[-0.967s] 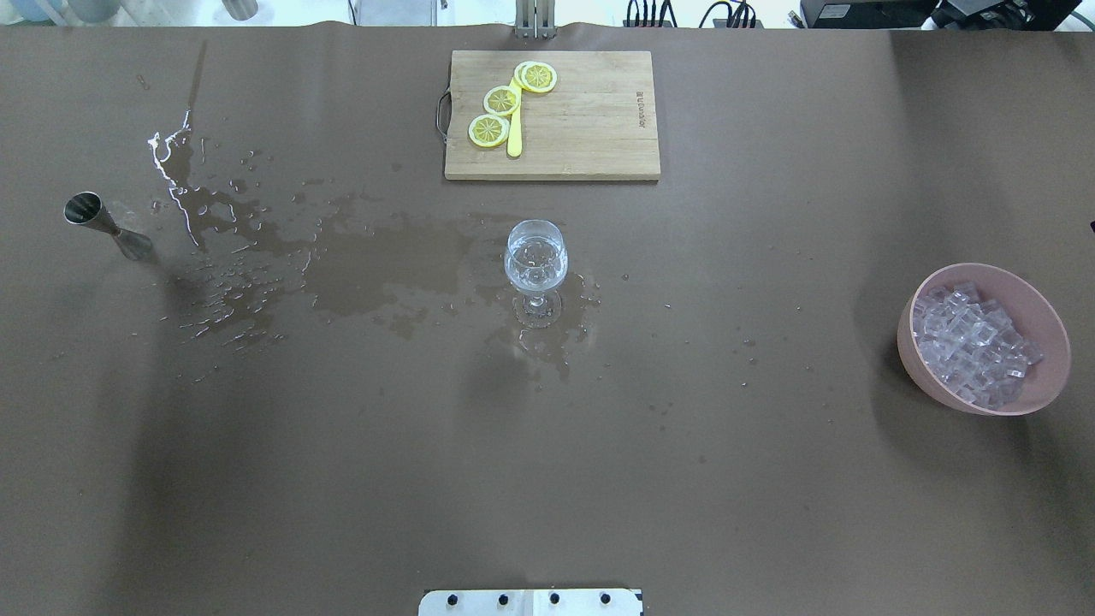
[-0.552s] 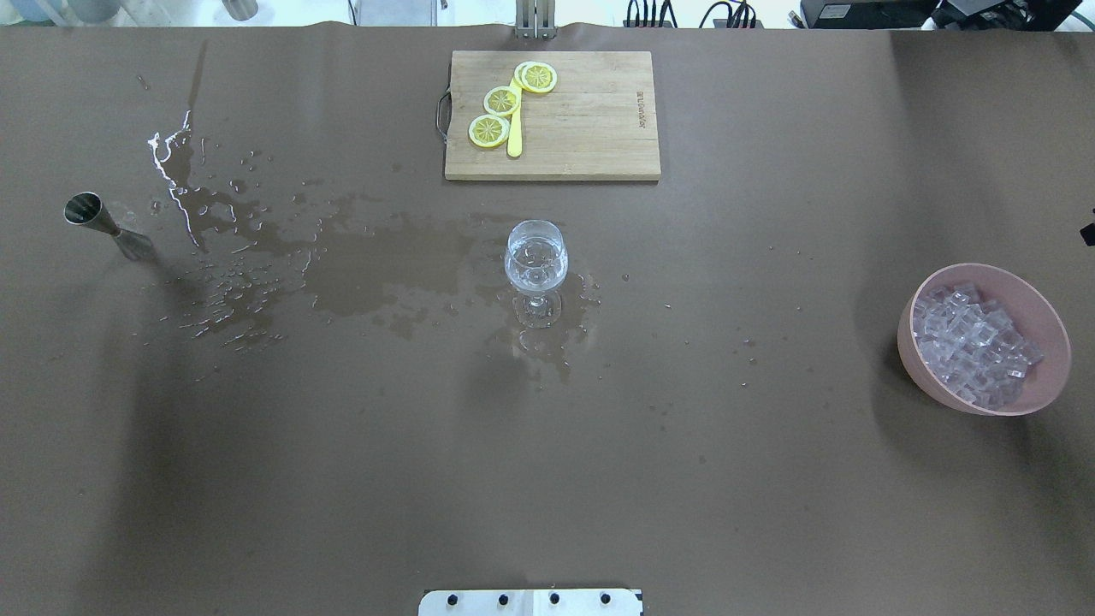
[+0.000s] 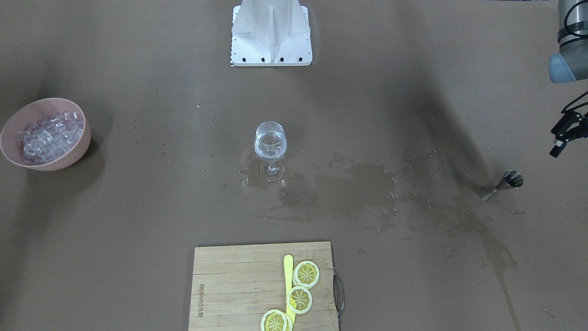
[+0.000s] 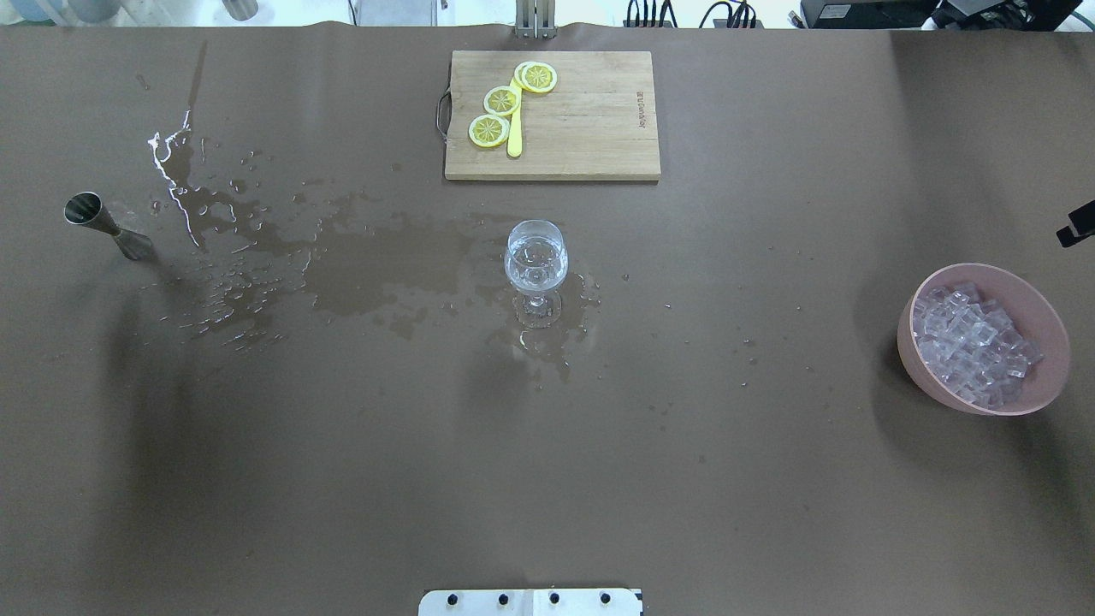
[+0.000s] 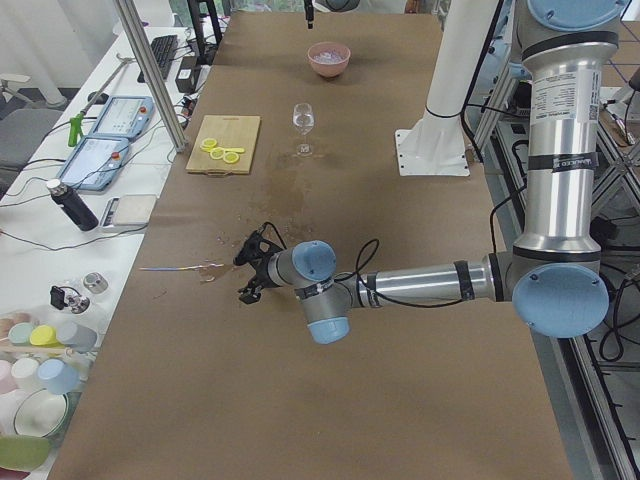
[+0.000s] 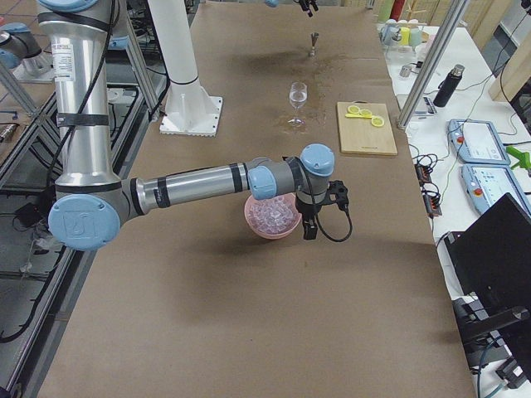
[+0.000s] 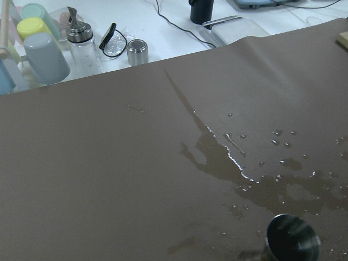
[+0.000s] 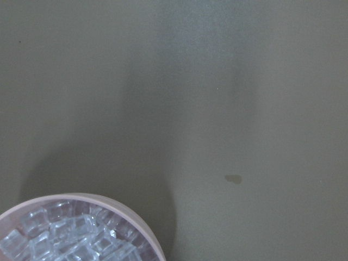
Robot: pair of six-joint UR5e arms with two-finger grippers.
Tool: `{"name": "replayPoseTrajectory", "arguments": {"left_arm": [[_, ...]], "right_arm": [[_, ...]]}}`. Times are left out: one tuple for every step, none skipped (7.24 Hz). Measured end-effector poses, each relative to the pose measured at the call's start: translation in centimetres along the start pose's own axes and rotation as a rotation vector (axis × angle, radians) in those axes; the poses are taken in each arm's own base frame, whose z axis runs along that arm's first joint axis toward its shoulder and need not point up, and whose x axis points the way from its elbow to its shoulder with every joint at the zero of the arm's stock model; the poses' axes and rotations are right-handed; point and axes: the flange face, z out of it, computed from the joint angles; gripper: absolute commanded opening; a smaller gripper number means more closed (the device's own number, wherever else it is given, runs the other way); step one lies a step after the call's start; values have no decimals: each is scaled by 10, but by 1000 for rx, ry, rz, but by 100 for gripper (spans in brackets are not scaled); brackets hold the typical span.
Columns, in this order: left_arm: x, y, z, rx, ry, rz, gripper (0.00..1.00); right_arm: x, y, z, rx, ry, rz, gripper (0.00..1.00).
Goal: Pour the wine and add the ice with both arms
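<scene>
A stemmed wine glass (image 4: 536, 257) stands mid-table with a little clear wine in it. A pink bowl (image 4: 1039, 389) at the right holds many clear ice cubes (image 4: 971, 338); its rim also shows in the right wrist view (image 8: 81, 198). A steel jigger (image 4: 103, 224) stands at the far left. My left gripper (image 3: 561, 138) hangs open and empty above and beside the jigger (image 3: 503, 183). Only the tip of my right gripper (image 4: 1080, 228) shows, at the table's right edge just beyond the bowl; I cannot tell whether it is open or shut.
A wooden cutting board (image 4: 582, 128) with lemon slices (image 4: 500, 100) and a yellow knife lies at the far side. A wide wet spill (image 4: 359, 265) spreads from the jigger to the glass. The white base block (image 4: 530, 601) is at the near edge.
The tip of my right gripper has come further into the overhead view at the right edge, moving down a little. Glass, bowl and jigger have not moved.
</scene>
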Motion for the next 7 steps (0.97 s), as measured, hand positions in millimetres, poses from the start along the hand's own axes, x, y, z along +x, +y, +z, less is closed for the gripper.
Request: {"name": "replayPoseTrajectory", "arguments": {"left_arm": [[8, 7, 9, 23, -14, 13, 98], [21, 14, 24, 47, -37, 23, 98], [36, 21, 38, 73, -52, 13, 98], [49, 28, 50, 94, -62, 0, 98], [62, 37, 62, 112, -78, -2, 98], [72, 44, 71, 125, -93, 2, 98], [77, 49, 77, 132, -104, 5, 98]], "right_arm": [[-3, -7, -1, 8, -1, -3, 100], [-4, -10, -1, 10, -2, -3, 100], [-5, -12, -1, 10, -4, -3, 100], [-5, -12, -1, 10, -4, -3, 100], [-5, -13, -1, 10, -5, -2, 100], [-5, -13, -1, 10, -6, -2, 100], [-5, -13, -1, 9, -6, -2, 100]]}}
